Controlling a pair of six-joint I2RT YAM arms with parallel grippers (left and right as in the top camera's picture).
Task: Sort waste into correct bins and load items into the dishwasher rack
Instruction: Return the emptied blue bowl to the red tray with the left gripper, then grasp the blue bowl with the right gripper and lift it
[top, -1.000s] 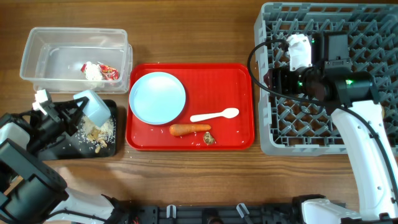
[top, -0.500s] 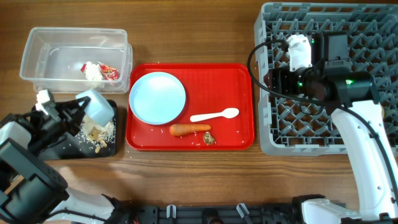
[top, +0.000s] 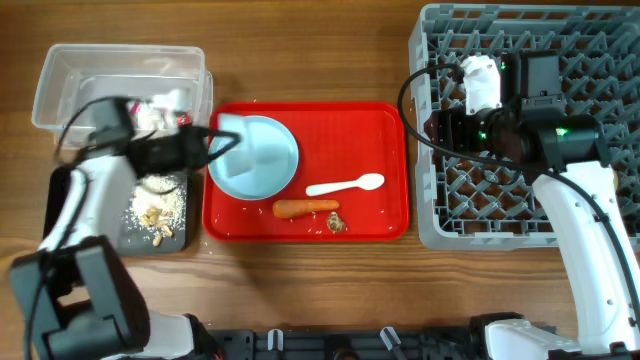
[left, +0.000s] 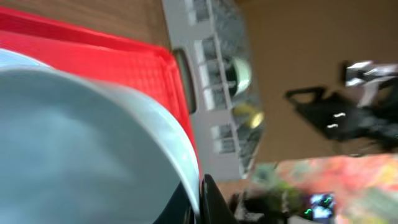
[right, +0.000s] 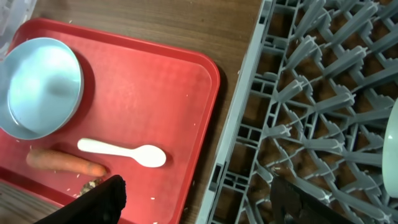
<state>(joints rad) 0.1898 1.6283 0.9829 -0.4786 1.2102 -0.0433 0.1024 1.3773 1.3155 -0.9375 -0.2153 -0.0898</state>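
My left gripper (top: 207, 146) is shut on the rim of the pale blue-white bowl (top: 228, 132), which fills the lower left of the left wrist view (left: 93, 137). It holds the bowl above the left edge of the light-blue plate (top: 262, 160). The white spoon (top: 345, 185), carrot (top: 305, 208) and brown scraps (top: 336, 223) lie on the red tray. The black tray (top: 180, 238) holds crumbs (top: 152, 212). The clear tub (top: 60, 80) holds the wrapper and tissue (top: 165, 102), partly hidden by my arm. My right gripper (right: 199, 205) is open and empty over the left edge of the grey rack (top: 520, 220).
The flat red tray (top: 380, 130) lies between the bins and the rack. The left wrist view shows a mint-green bowl (left: 239, 73) and a yellow cup (left: 252, 115) in the rack. The right arm covers the rack's upper middle in the overhead view.
My left arm has swung right from over the black tray, carrying the bowl to above the red tray's left side. The right arm has not moved.
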